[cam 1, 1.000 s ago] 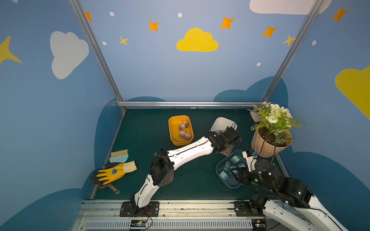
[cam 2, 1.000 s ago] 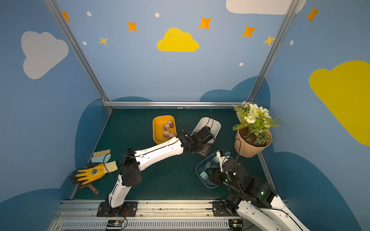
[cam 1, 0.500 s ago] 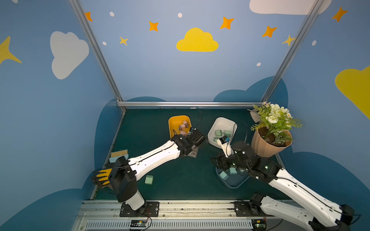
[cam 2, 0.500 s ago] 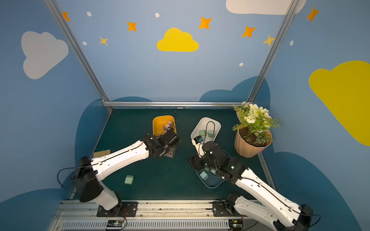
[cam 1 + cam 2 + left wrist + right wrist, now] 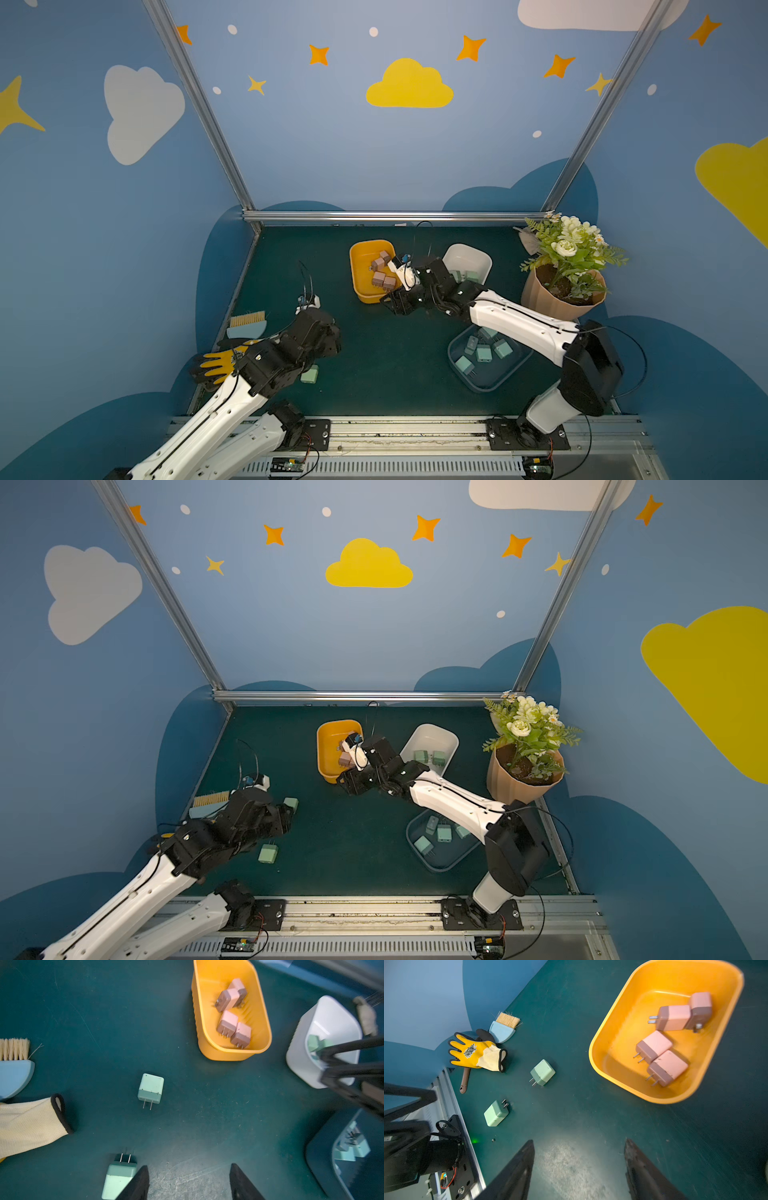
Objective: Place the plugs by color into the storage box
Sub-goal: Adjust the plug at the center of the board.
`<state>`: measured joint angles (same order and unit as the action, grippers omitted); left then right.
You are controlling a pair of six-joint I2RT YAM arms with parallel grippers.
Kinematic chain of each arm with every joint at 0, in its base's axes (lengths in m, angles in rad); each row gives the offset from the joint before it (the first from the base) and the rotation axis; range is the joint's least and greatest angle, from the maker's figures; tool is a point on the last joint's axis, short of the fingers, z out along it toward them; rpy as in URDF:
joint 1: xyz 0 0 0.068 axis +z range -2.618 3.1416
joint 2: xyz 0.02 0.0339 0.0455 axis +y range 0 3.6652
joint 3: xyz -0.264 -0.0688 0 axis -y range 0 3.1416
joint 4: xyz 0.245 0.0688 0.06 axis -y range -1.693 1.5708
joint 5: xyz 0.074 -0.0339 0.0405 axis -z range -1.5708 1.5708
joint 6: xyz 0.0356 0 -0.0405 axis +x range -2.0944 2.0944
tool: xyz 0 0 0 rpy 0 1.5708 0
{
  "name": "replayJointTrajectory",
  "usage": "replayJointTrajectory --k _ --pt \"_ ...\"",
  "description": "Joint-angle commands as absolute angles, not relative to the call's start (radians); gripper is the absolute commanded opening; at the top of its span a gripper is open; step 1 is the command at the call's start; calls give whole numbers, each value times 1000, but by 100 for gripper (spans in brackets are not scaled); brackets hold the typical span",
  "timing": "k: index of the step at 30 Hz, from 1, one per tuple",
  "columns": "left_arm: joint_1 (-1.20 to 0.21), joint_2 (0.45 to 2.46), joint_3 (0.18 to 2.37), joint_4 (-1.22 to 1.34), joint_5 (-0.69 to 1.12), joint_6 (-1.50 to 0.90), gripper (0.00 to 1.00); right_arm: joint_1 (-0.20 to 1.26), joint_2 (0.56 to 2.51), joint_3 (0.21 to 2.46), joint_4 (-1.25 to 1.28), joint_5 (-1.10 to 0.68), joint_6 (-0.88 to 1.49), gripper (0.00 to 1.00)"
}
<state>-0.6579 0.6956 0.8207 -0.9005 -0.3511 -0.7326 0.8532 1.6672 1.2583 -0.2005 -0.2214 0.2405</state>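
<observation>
Since a near plug [image 5: 119, 1176] and a far plug [image 5: 151, 1088], both pale green, lie loose on the surface [image 5: 207, 1122], the step in hand looks like a pick by the left end effector [image 5: 189, 1167], whose jaws stand open and empty. The near plug lies just beside one finger [image 5: 137, 1184], outside the gap, prongs toward the far plug; I would shift sideways to centre it, square the jaws to its flat sides, clear of the prongs, then lower and close. The right end effector [image 5: 579, 1140] is likewise open and empty, near the yellow bin [image 5: 654, 985]. That bin holds four pink plugs [image 5: 654, 1045]. The white bin [image 5: 432, 735] shows two green plugs [image 5: 421, 755], likely where the loose pair belongs; the blue bin [image 5: 498, 372] holds several teal plugs [image 5: 483, 353].
</observation>
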Motion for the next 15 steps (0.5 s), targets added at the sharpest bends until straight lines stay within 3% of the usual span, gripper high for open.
replayJointTrajectory --k 1,7,15 --pt "-652 651 837 -999 -315 -756 62 901 1757 1341 -142 -302 188 69" --pt "-649 574 850 -1149 -267 -789 62 937 1944 1492 -145 -317 153 70" --pt "-649 492 817 -1136 -218 -806 61 970 2158 1667 -175 -385 120 70"
